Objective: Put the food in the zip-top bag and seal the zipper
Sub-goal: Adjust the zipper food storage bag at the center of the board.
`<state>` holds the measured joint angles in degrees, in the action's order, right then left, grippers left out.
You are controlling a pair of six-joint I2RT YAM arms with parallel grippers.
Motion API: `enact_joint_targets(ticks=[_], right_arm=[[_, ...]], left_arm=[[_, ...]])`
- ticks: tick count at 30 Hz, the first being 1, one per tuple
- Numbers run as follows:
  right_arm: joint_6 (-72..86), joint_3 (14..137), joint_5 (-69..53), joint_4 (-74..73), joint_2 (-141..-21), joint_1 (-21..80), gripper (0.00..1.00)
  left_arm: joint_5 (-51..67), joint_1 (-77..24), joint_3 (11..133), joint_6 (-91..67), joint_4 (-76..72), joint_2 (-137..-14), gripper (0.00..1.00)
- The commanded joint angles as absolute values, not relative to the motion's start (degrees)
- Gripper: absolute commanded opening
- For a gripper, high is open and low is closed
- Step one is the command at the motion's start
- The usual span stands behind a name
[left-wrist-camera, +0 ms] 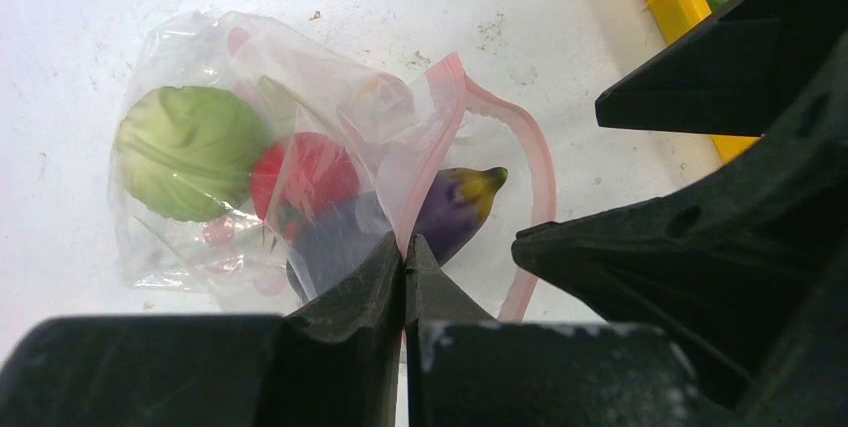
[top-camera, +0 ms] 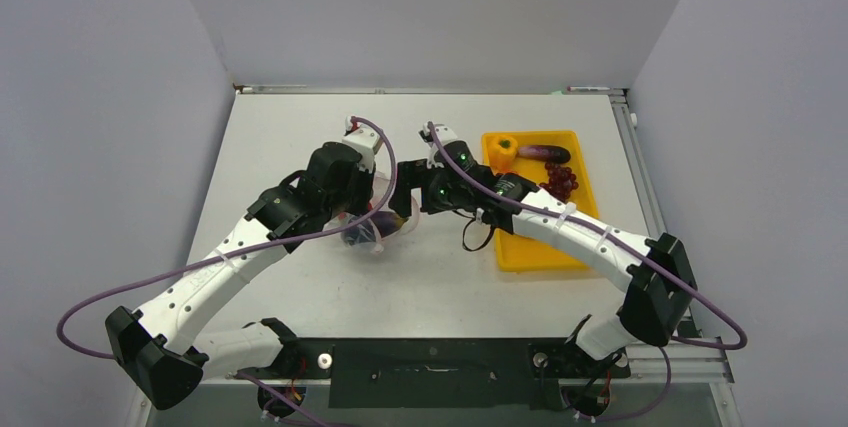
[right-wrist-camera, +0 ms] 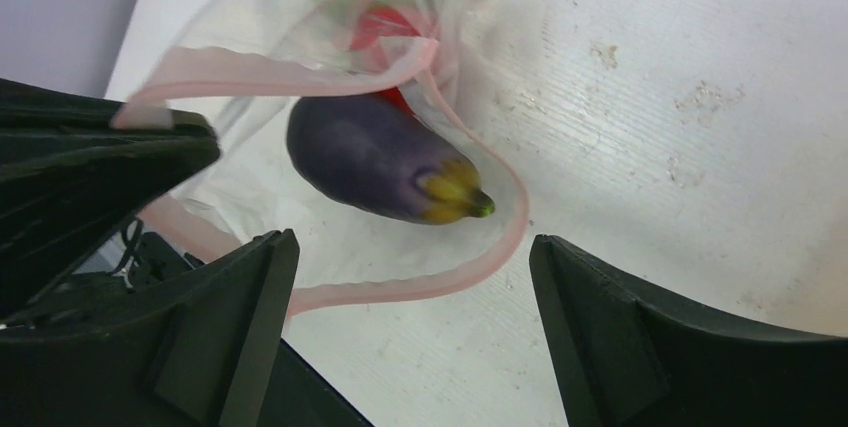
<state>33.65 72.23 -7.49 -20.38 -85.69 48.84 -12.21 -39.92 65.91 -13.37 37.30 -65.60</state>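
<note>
Two black grippers meet over a clear crinkly zip-top bag [left-wrist-camera: 200, 237] that lies on the white table [top-camera: 300, 127], just left of a yellow plastic tray [top-camera: 535, 247]. The left gripper [left-wrist-camera: 405, 252] is clamped tight on the bag's pinkish-red zipper strip [left-wrist-camera: 540, 177]. Its fingers are pressed together on the upper lip and hold it up, so the mouth gapes in a loop. The right gripper [right-wrist-camera: 412, 247] stands spread wide and grasps nothing; its two fingers [right-wrist-camera: 640, 337] flank the bag's mouth without touching it.

A dark purple toy eggplant [right-wrist-camera: 375, 157] lies in that mouth, its body partly under the film and its yellow-green stem end pointing out toward the lower lip of the strip. Deeper in the bag sit a pale green rounded leafy piece [left-wrist-camera: 190, 152] and a red piece [left-wrist-camera: 305, 175], touching one another, with the red one against the eggplant. The zipper is unsealed along all that shows of it.

On the tray, in the top view, a yellow-orange toy bell pepper [top-camera: 503, 150] stands at the far left corner. A second dark eggplant-shaped piece [top-camera: 545, 153] lies just beside it along the far wall. A dark red grape bunch [top-camera: 560, 182] rests nearer, close by the right arm [top-camera: 600, 242].
</note>
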Motion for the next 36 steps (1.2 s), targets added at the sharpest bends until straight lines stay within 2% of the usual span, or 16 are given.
enact_joint_targets(ticks=[1,4,12,16,20,23,25,26,27,36], right_arm=[[33.4,69.7,-4.2,-19.9,-84.7,48.6,0.85],[33.7,69.0,-5.0,-18.7,-86.2,47.9,0.78],[34.5,69.5,-8.4,-15.1,-91.4,46.6,0.71],[35.0,69.5,-9.7,-13.5,-93.2,45.8,0.64],[35.1,69.4,-12.0,-11.6,-94.5,45.4,0.50],[35.7,69.5,-14.3,-10.3,-95.3,44.9,0.35],[36.0,69.6,-15.1,-9.6,-95.3,44.8,0.21],[36.0,69.8,-15.2,-9.6,-95.3,44.8,0.11],[35.8,70.2,-15.2,-9.7,-95.2,44.8,0.06],[33.6,75.1,-12.0,-13.0,-91.5,44.8,0.05]], left_arm=[[-12.7,-39.8,66.1,-14.0,34.6,-65.1,0.00],[-12.6,-39.8,66.2,-14.0,34.5,-65.1,0.00],[-12.3,-39.9,66.0,-13.9,34.3,-64.6,0.00],[-12.3,-40.0,66.0,-13.9,34.3,-64.5,0.00],[-12.1,-40.0,66.0,-13.8,34.3,-64.5,0.00],[-12.1,-39.9,66.0,-13.9,34.3,-64.3,0.00],[-11.9,-40.0,65.9,-13.8,34.2,-64.4,0.00],[-11.9,-39.9,66.0,-13.8,34.2,-64.4,0.00],[-11.9,-40.0,66.0,-13.8,34.2,-64.3,0.00],[-12.0,-40.0,66.7,-14.4,34.7,-62.0,0.00]])
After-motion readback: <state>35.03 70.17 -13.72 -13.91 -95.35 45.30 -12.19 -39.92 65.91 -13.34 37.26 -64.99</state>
